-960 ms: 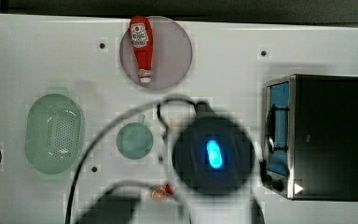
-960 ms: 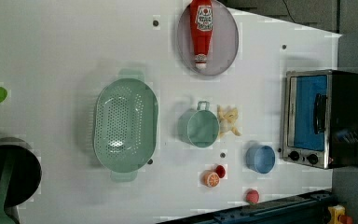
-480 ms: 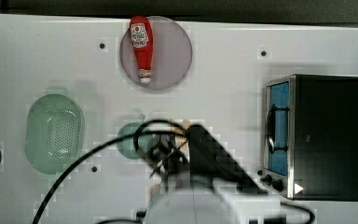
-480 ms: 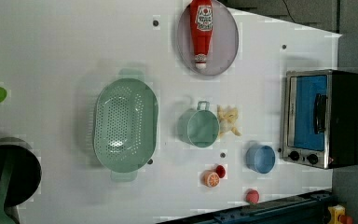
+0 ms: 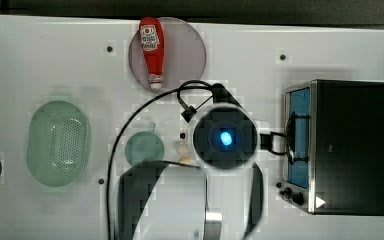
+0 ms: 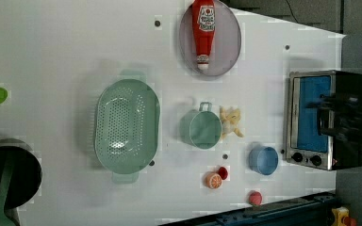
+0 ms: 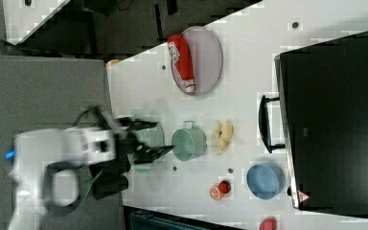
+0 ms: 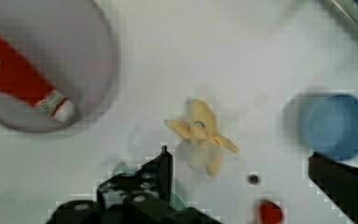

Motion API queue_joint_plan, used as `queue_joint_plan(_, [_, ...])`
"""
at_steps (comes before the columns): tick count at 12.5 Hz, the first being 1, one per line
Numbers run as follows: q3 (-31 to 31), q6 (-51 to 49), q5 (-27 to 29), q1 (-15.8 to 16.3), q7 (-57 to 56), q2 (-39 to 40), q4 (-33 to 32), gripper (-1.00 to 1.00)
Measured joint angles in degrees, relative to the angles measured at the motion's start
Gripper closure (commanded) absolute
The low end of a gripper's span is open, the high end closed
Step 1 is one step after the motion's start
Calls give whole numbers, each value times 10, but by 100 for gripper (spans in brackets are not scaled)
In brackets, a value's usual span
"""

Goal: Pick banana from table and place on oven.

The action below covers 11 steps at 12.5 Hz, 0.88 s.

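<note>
I see dark floor [image 7: 124, 24] beyond the white surface's edge; a grey panel [image 7: 43, 91] beside it; even, flat light.

I'm watching the arm [image 5: 180, 200] swinging across the top view: a second ago its round blue-lit cap sat low beside the teal cup [image 5: 144, 148], half a second ago it had dropped toward the bottom edge, and now the cap is sitting higher, between the cup and the oven [image 5: 337, 152]. The cable is trailing in a narrower loop toward the plate [image 5: 180, 50]. In the left view, a dark blurred shape is again overlapping the oven [image 6: 327, 120]; half a second ago that spot was clear.
</note>
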Motion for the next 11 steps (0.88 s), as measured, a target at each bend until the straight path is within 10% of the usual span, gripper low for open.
queue_joint_plan(6, [5,213,12,12,-3,125,-132,-100])
queue_joint_plan(11, [12,277,10,9,-4,225,-122,-100])
